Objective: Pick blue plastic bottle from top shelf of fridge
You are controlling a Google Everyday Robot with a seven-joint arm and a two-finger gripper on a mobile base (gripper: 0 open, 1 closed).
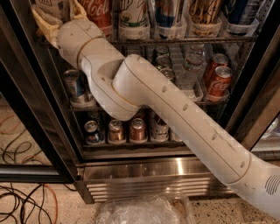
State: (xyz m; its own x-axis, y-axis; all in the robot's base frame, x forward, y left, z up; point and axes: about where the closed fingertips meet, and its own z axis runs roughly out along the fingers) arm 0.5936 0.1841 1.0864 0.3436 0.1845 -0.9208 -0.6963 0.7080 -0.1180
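Fridge (30, 109): black frame, wire racks, stainless steel louvred base (144, 186) at the bottom.

White arm (175, 113) in from the lower right, slanting up across the racks to the upper left, bulky elbow in front of the middle rack (205, 103).

Gripper (56, 21) at the left end of the top shelf (210, 39), tan covering, pressed close against the blue plastic bottle (51, 6). Cannot tell whether clamped on the bottle or slack around it; contact area hidden by the wrist and cut off by the top edge of the view.

Blue plastic bottle: leftmost in the top-shelf row, upright, only the lower body in view, whitish label with blue print. Cap out of view.

Just right of it: red Coca-Cola bottle (98, 11), partly behind the wrist. Further right along the same row: green-and-white bottle (133, 13), blue-labelled bottle (168, 11), gold-brown bottle (208, 11), dark blue bottle (245, 11) at the right end, each seated in a clear plastic cup.

Middle rack: blue-and-silver can (74, 85) at the left, just beside the elbow; clear bottles (190, 65) right of centre; red Coca-Cola cans (218, 81) at the right.

Lower rack: row of small cans (116, 130), upright, under the elbow.

Floor: tangle of cables (22, 205) at lower left; crumpled clear plastic (144, 210) in front of the louvred base.
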